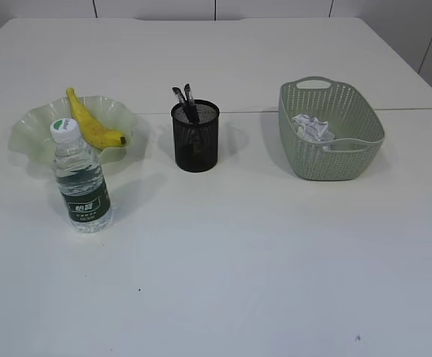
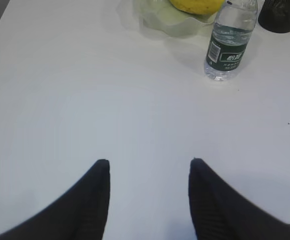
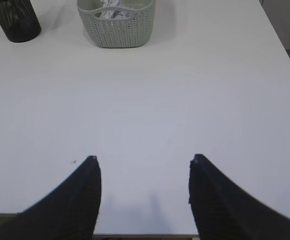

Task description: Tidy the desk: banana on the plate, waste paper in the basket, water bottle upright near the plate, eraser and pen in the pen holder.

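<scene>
On the white desk (image 1: 238, 260): few dark specks | white wall panels behind | left hand (image 2: 149, 167), right hand (image 3: 144, 162) released, empty

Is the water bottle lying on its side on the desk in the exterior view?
No: the water bottle stands upright on the desk, its white cap on top, just in front of the plate.
</scene>
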Tool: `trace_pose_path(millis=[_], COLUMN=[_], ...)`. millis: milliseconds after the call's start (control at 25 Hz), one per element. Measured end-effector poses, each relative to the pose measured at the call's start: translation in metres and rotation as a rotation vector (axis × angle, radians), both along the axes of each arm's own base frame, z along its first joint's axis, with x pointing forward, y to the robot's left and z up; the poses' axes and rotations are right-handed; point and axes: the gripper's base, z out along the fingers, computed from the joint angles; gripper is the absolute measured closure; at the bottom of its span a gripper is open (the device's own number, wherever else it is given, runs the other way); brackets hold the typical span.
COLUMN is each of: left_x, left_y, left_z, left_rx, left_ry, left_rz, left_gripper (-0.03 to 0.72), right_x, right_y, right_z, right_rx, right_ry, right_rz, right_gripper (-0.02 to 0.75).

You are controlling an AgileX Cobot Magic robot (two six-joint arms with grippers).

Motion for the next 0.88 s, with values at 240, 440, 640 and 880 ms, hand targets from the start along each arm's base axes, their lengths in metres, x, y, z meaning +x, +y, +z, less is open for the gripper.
trace_pose_path(millis=[240, 440, 640, 880], left_x=[0.0000, 0.0000, 0.0000, 0.0000], left_y=[0.0000, 0.0000, 0.0000, 0.0000], left_z=[0.0000, 0.0000, 0.0000, 0.0000], left_rx=[0.000, 0.000, 0.000, 0.000], left_ry=[0.000, 0.000, 0.000, 0.000], left_rz=[0.000, 0.000, 0.000, 0.000], left_gripper=[0.349, 0.350, 0.350, 0.363], right_x=[-0.0004, -0.0005, -0.0005, -0.0005], right_y=[0.0007, 0.0010, 0.0010, 0.0010], right_z=[0.0000, 0.0000, 0.0000, 0.0000], right_rx=[0.000, 0.000, 0.000, -0.001], right_ry=[0.000, 0.000, 0.000, 0.000], right_rz=[-0.061, -0.081, -0.081, -0.080], right_gripper=[0.313, 0.313, 0.313, 0.312])
